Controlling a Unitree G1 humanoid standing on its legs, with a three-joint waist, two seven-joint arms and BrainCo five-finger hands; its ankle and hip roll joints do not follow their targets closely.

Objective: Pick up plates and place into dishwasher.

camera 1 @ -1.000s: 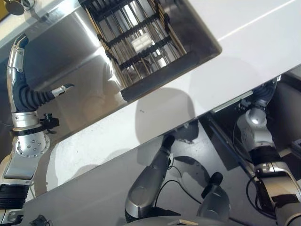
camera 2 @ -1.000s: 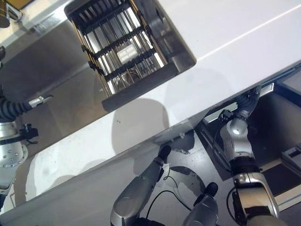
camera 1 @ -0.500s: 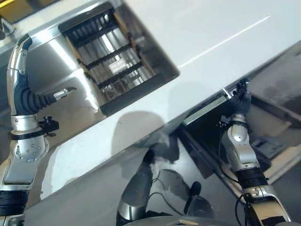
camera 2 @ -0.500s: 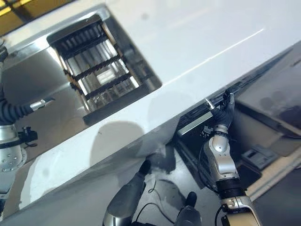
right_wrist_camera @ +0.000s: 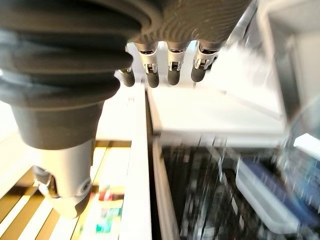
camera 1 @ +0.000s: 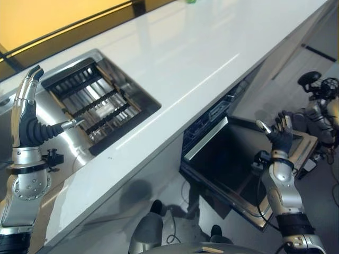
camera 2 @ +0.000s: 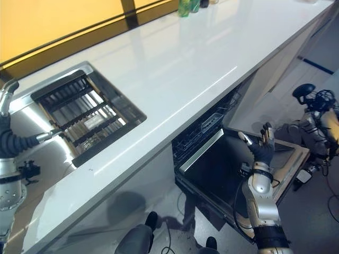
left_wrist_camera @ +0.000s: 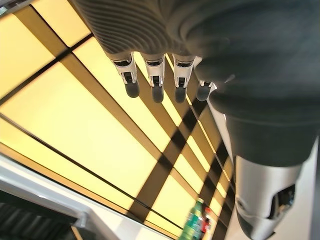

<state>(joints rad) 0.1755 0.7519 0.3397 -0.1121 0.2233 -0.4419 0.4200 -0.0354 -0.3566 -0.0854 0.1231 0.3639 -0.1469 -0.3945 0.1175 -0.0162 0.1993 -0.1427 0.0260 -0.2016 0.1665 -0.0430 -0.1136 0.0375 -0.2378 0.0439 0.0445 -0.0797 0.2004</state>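
Half a second ago the dishwasher door [camera 1: 233, 174] was already open beneath the counter [camera 1: 175, 63] edge with the right hand [camera 1: 279, 136] over its inner end; it is still seen swung well down, and the camera has swung. The right hand is held above the door's outer edge, fingers straight and spread, nothing held. The left hand [camera 1: 27, 114] is raised over the sink [camera 2: 79, 119] at the counter's left end, fingers straight, empty. No plates can be made out on the counter or in the sink rack, so their position cannot be told. It is judged that access is already gained and loading may follow. The door's long axis runs along the counter front; its inner face is turned upward, toward the robot.
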